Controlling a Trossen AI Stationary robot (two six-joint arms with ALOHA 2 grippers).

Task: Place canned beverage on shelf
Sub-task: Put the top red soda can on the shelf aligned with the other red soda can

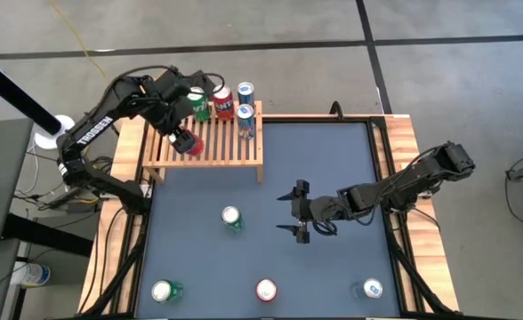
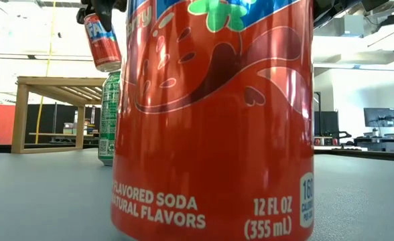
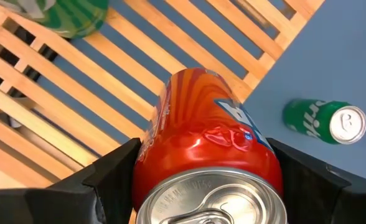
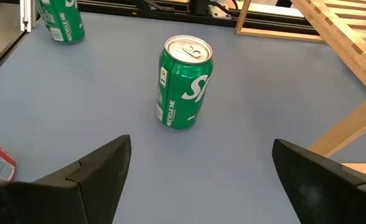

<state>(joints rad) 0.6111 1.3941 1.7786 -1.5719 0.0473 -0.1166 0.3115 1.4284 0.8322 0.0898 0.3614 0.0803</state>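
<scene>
My left gripper (image 1: 187, 140) is shut on a red can (image 3: 201, 124) and holds it above the slatted wooden shelf (image 1: 217, 153) at the table's far left. A green can (image 1: 199, 107), a red can (image 1: 222, 101) and two blue cans (image 1: 245, 107) stand upright on the shelf's far part. Out over the middle of the mat my right gripper (image 1: 299, 212) stands open and holds nothing. It points at an upright green can (image 4: 184, 81) on the mat, clear of its fingers. My left gripper pinches the red can's side wall just below its top rim (image 3: 147, 163) between the two fingers (image 3: 111, 171), one on each side. The fingers come from above, slanting down. The can hangs tilted (image 2: 103, 41), lifted clear of the shelf's slats.
Along the near edge of the mat stand a green can (image 1: 165, 291), a red can (image 1: 266, 290) and a blue can (image 1: 371, 289). The red one fills most of the low view. The near part of the shelf top (image 1: 230, 149) is bare slats.
</scene>
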